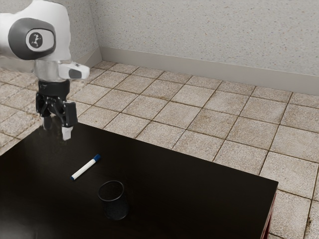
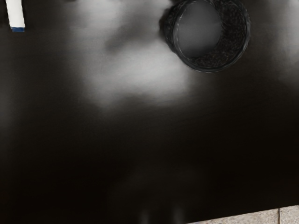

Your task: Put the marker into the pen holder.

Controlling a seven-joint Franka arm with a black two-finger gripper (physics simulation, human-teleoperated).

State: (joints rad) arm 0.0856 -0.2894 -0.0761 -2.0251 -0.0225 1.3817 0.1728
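In the exterior view my gripper (image 1: pixel 57 128) hangs above the table's far left part, its two fingers apart and nothing between them. The white marker (image 1: pixel 85 168) with blue ends lies flat on the tabletop, lower and to the exterior view's right of the gripper. Close to it stands the pen holder (image 1: pixel 115 206), a black mesh cup, upright with its round mouth upward. From the wrist camera, one blue-tipped end of the marker (image 2: pixel 16 15) is visible, its other end cut off by the frame, and the pen holder (image 2: pixel 236 36) appears from above.
The dark tabletop (image 1: pixel 199 199) reaches under the marker and cup, with its far edge running toward the exterior view's right corner. Beyond it are floor tiles (image 1: pixel 169 108) and a pale speckled wall (image 1: pixel 209 35). A floor strip (image 2: pixel 257 218) borders the table in the wrist view.
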